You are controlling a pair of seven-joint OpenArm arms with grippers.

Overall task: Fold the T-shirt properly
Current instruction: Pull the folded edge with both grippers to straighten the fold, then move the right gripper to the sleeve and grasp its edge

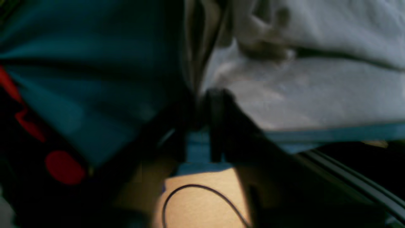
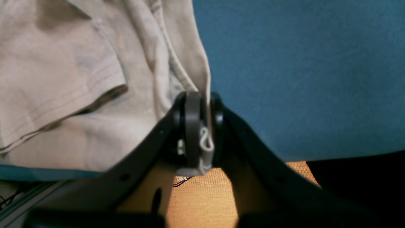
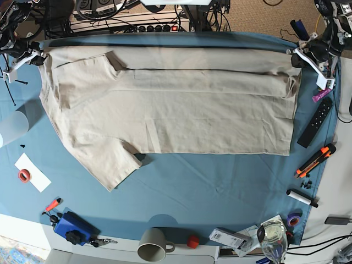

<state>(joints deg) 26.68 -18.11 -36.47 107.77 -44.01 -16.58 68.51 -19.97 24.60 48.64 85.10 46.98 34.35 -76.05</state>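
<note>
The T-shirt (image 3: 170, 104) lies spread across the far half of the surface (image 3: 220, 187), which is covered by a blue cloth. Its top strip is folded over along the far edge, and one short sleeve (image 3: 113, 165) points toward the near side.

The right gripper (image 2: 202, 104) is at the shirt's far corner at the collar end. In its wrist view the jaws stand almost together with a thin fold of the shirt's edge pinched between them, so it has hold of the T-shirt there.

The left gripper (image 3: 296, 55) is at the shirt's far corner at the hem end. Its wrist view is dark and blurred: the fingers sit right against the shirt's edge with a narrow slit between them, and I cannot tell whether cloth is clamped in them or how far apart they stand.

Just beyond the hem end of the shirt lies a black remote (image 3: 314, 122), with an orange cutter (image 3: 314, 160) and a marker (image 3: 302, 198) nearer the front. Well in front of the shirt, at the surface's near edge, stands a grey mug (image 3: 152, 245), with a blue box (image 3: 72, 226) out toward the sleeve side. A white card with a red tape ring (image 3: 24, 175) lies beside the sleeve end.
</note>
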